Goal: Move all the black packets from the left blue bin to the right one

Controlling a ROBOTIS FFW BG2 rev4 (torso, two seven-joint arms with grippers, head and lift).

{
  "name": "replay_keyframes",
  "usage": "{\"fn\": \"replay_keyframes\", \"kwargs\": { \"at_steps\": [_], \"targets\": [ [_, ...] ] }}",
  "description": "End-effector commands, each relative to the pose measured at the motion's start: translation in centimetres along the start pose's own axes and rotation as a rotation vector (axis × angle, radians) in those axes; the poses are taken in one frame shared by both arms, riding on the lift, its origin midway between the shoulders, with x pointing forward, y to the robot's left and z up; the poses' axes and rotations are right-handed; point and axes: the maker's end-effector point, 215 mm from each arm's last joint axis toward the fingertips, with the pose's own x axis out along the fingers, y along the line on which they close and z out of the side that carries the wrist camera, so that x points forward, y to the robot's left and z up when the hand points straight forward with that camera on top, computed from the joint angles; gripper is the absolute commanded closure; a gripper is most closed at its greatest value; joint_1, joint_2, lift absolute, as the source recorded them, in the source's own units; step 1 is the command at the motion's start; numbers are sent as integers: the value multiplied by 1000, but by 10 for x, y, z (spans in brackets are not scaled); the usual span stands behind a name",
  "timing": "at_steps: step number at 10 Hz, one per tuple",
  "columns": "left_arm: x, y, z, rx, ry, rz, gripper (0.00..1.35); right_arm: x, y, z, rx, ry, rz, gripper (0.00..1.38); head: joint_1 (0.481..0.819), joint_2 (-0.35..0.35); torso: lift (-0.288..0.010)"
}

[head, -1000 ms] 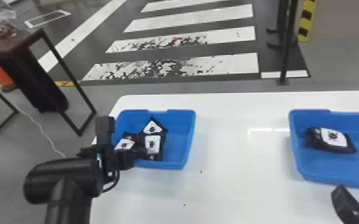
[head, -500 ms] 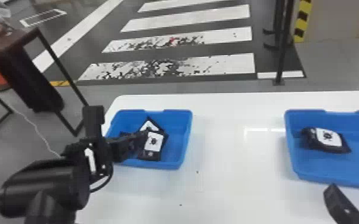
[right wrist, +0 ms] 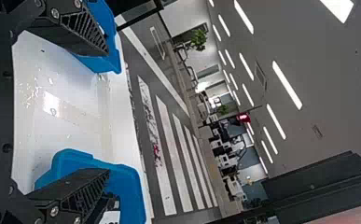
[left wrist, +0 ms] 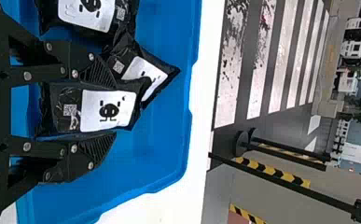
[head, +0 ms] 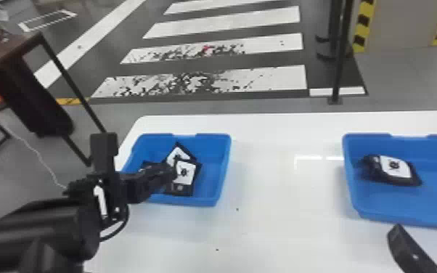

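1. Blue, open-topped, rectangular bins: we find two on the smooth white table (head: 283, 232), the left bin (head: 212, 181) well apart from the right bin (head: 406, 208).
2. Black, glossy, white-labelled packets: we count three in the left bin. The near-right packet (left wrist: 106, 109) partly overlaps the far packet (left wrist: 145, 74), which lies askew; the left packet (left wrist: 92, 14) is beside them.
3. Left gripper (head: 170, 174), black, with flat fingers: we note it above the left bin, its fingers parted, one on either side of the near-right packet. We record no clenched grip; whether either finger touches the packet, we cannot tell.
4. Right bin contents: we see a black packet with a white label (head: 395, 167) toward the left part of the bin. Dark wrapping adjoins it; we cannot tell whether that is a second packet.
5. Right gripper (head: 428, 239), also black: we find it released, fingers wide apart, at the near side of the right bin.
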Motion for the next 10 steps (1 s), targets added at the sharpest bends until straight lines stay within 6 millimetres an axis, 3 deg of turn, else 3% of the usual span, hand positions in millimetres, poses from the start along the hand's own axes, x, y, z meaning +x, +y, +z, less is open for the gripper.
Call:
{"fn": "replay_keyframes", "kwargs": {
  "at_steps": [1,2,5,7,10],
  "targets": [
    [4,3,6,13,19,24,105,0,0,-3,4,7,1,145,695,291,-140],
    [10,1,8,23,39,34,124,1,0,-3,7,8,2,145,695,293,-140],
    [28,-3,-16,9,201,82,124,1,-1,-9,23,16,7,147,695,284,-140],
    [39,-3,-17,19,233,102,127,1,-1,-11,28,22,6,147,695,280,-140],
    [55,1,-37,0,301,114,128,2,-2,-13,32,25,8,147,695,276,-140]
  ]
}}
